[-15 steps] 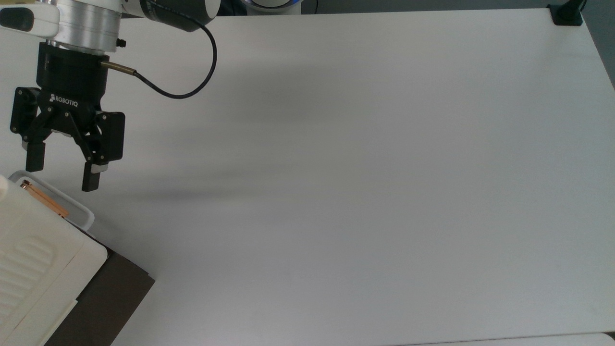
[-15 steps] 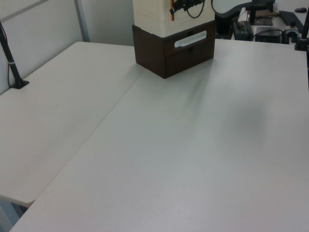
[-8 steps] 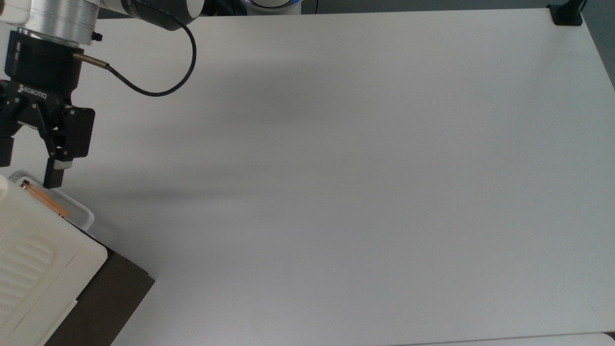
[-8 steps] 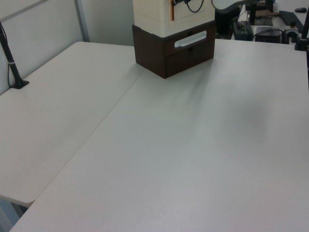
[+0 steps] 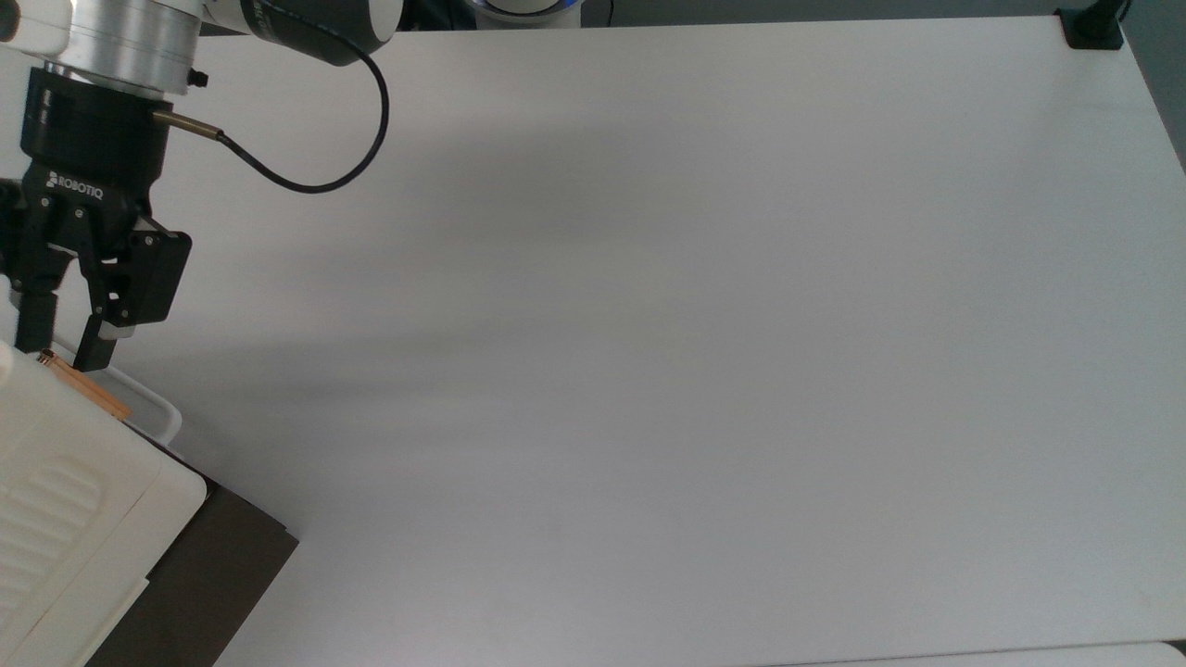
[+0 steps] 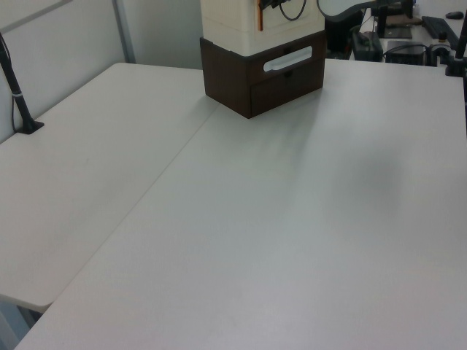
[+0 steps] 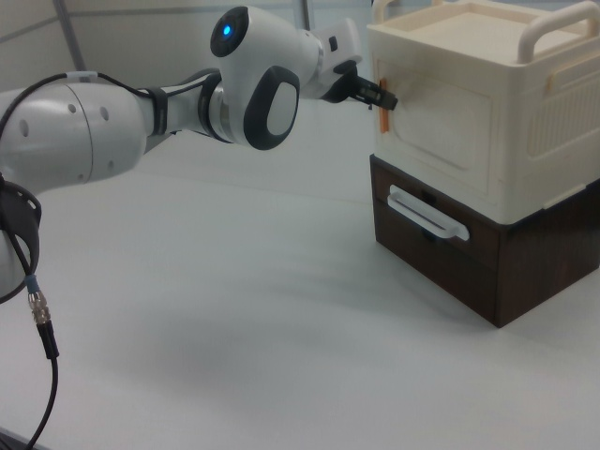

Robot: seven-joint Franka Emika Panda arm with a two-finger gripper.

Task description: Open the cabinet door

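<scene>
Cream plastic fills the top view's lower left corner: the cabinet door [image 5: 139,419] edge with its copper-orange handle [image 5: 85,384], long axis running from 10 to 4 o'clock. The pincer [image 5: 65,347], fingers apart, straddles the handle's upper end, which lies at its 6 o'clock. In the right view, the pincer [image 7: 382,97] meets the door [image 7: 441,127] at the door's 9 o'clock edge, above the worktop [image 7: 234,319].

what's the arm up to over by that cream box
The arm has brought its gripper up to the slim orange handle on the cabinet door. The fingers are open, one to each side of the handle's end in the top view. The door looks shut, flush with the cabinet front.
</scene>
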